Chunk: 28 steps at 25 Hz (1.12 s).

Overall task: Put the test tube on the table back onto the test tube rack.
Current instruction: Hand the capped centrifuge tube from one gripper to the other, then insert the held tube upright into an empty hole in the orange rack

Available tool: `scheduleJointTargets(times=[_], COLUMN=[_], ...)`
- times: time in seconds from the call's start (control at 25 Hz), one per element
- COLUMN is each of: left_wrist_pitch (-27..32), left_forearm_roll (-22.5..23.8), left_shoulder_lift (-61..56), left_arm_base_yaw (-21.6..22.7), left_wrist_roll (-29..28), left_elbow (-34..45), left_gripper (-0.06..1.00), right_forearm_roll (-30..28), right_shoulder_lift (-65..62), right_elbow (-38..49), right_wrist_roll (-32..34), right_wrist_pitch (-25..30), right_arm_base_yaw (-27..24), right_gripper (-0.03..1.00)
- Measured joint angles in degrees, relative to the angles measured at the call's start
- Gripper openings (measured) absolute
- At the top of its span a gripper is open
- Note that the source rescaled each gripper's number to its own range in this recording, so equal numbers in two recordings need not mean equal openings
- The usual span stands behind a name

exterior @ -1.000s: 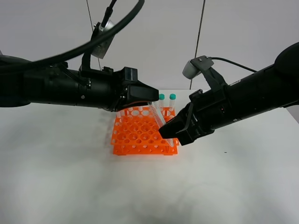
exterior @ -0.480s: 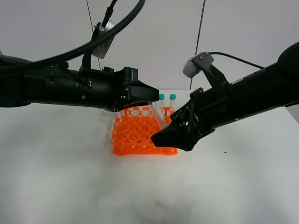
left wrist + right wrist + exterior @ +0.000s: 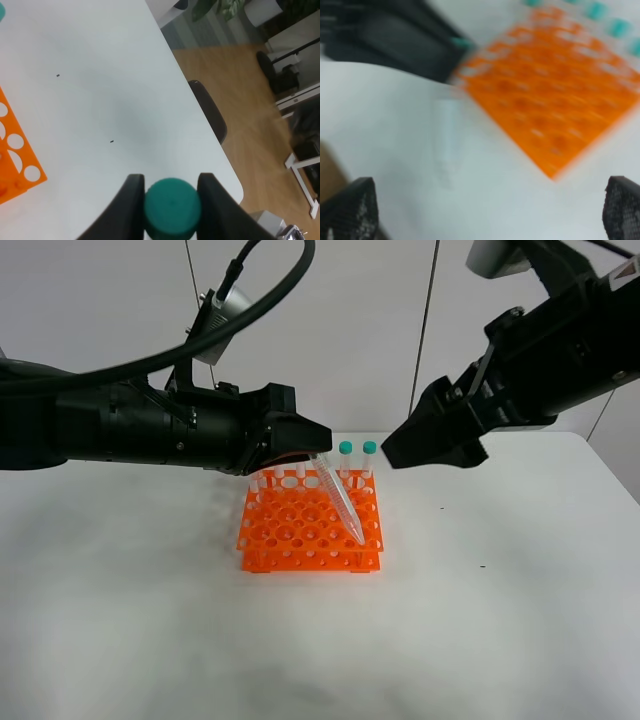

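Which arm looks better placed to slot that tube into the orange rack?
Left. The left gripper clamps the test tube by its teal cap, tip slanting down over the test tube rack. The right gripper hangs higher, open and empty.

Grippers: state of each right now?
Left gripper: closed on the test tube, at its teal cap.
Right gripper: open, holding nothing.

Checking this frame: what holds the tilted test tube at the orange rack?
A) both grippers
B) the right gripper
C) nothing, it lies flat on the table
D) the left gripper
D: the left wrist view shows the left gripper with its fingers clamped on the teal cap of the test tube, while the right gripper hangs open, raised and apart from the tube.
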Motion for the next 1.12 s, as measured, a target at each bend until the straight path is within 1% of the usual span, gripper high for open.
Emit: scheduleJointTargets(times=[0.12,0.24,0.32,0.36,0.52,0.64,0.76,0.92,1.04,1.12], left_wrist_pitch=[0.0,0.0,0.0,0.0,0.1,0.1,0.1,0.6,0.8,0.8], left_forearm_roll=[0.0,0.0,0.0,0.0,0.0,0.0,0.0,0.0,0.0,0.0], left_shoulder_lift=[0.0,0.0,0.0,0.0,0.0,0.0,0.0,0.0,0.0,0.0], left_arm_base_yaw=[0.0,0.0,0.0,0.0,0.0,0.0,0.0,0.0,0.0,0.0], left_wrist_roll=[0.0,0.0,0.0,0.0,0.0,0.0,0.0,0.0,0.0,0.0], left_elbow=[0.0,0.0,0.0,0.0,0.0,0.0,0.0,0.0,0.0,0.0], left_gripper=[0.01,0.01,0.01,0.01,0.01,0.01,0.01,0.01,0.01,0.01], right_forearm_roll=[-11.1,-20.5,-24.7,-25.4,-26.4,-26.5,-26.1,-22.8,-21.4,-21.3], right_shoulder_lift=[0.0,0.1,0.3,0.4,0.6,0.6,0.5,-2.3,-7.7,-13.0], right_elbow=[-0.7,-0.7,-0.8,-0.8,-0.8,-0.8,-0.8,0.3,5.4,10.9], right_wrist_roll=[12.7,23.5,27.4,28.3,29.4,29.4,29.4,29.1,28.0,27.6], right_wrist_pitch=[1.2,2.5,3.7,4.8,10.5,13.4,13.8,13.8,13.7,13.7], right_arm_base_yaw=[-1.4,-5.1,-8.4,-10.3,-15.8,-18.4,-19.1,-19.3,-19.3,-19.3], right_gripper=[1.00,1.00,1.00,1.00,1.00,1.00,1.00,1.00,1.00,1.00])
